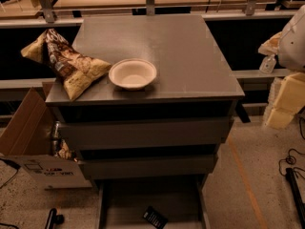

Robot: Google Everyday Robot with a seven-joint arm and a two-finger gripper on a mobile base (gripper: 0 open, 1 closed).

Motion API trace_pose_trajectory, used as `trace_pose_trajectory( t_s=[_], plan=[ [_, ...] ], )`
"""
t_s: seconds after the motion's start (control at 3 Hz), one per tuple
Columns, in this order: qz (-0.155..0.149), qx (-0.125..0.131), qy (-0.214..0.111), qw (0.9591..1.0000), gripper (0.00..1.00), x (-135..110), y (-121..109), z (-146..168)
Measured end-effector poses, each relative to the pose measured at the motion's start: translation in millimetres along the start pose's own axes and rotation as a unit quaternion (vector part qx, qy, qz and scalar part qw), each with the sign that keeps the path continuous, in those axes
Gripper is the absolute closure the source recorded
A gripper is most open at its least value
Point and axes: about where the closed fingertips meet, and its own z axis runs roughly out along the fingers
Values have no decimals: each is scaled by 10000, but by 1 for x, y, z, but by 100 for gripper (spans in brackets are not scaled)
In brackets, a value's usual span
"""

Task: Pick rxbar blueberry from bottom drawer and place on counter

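The rxbar blueberry (155, 217) is a small dark bar with pale print. It lies flat on the floor of the open bottom drawer (124, 204), near its front and about midway across. The counter (181, 51) is the grey cabinet top. My gripper (285, 101) is at the right edge of the view, pale cream under the white arm (294, 37). It is beside the cabinet's right side above counter height, far from the bar and holding nothing that I can see.
A white bowl (132, 73) and a tan-and-brown chip bag (66, 63) sit on the counter's front left. Two closed drawer fronts (147, 133) stand above the open drawer. A cardboard box (28, 142) is on the left. Cables (293, 171) lie on the floor at the right.
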Motion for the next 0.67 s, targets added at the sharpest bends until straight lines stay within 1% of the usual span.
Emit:
trace_pose_trajectory(
  t_s=[0.33, 0.67],
  plan=[
    [0, 0, 0, 10000, 0, 0, 0, 0],
    [266, -265, -152, 9992, 0, -1, 0, 43]
  ],
)
